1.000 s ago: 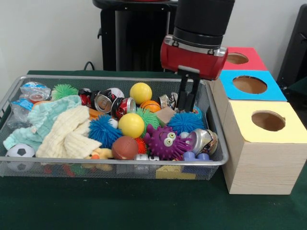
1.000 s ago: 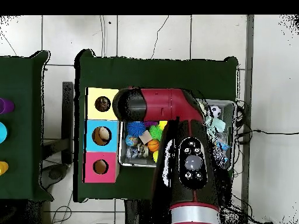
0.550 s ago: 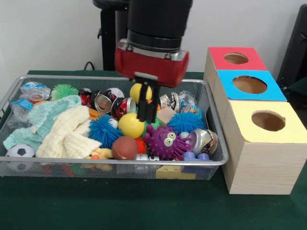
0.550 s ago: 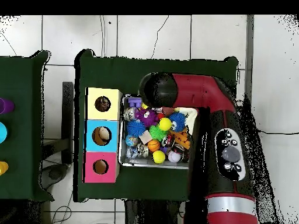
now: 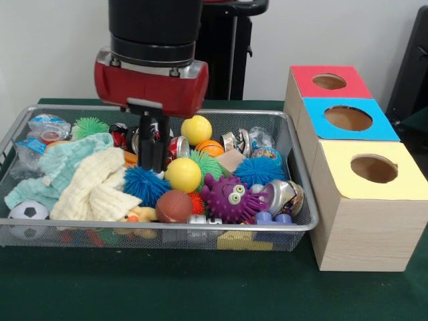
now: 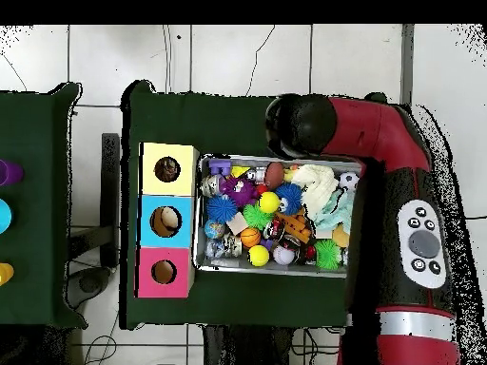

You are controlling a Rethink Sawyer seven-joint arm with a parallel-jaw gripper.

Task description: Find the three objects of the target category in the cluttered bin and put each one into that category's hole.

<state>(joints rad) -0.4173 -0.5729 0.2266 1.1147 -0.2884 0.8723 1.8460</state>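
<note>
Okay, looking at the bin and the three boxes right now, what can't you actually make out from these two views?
- Gripper, front view: whether its fingers are open or holding something, against the clutter.
- Gripper, overhead view: hidden under the arm.
- Bin bottom: buried under toys and the cloths.
- Yellow box, blue box and red box: insides only partly visible through the holes.

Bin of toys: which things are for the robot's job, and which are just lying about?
For the job: wire bin, toys in it, red box, blue box, yellow box, robot arm.
Just lying about: side table, purple thing on it.
</note>
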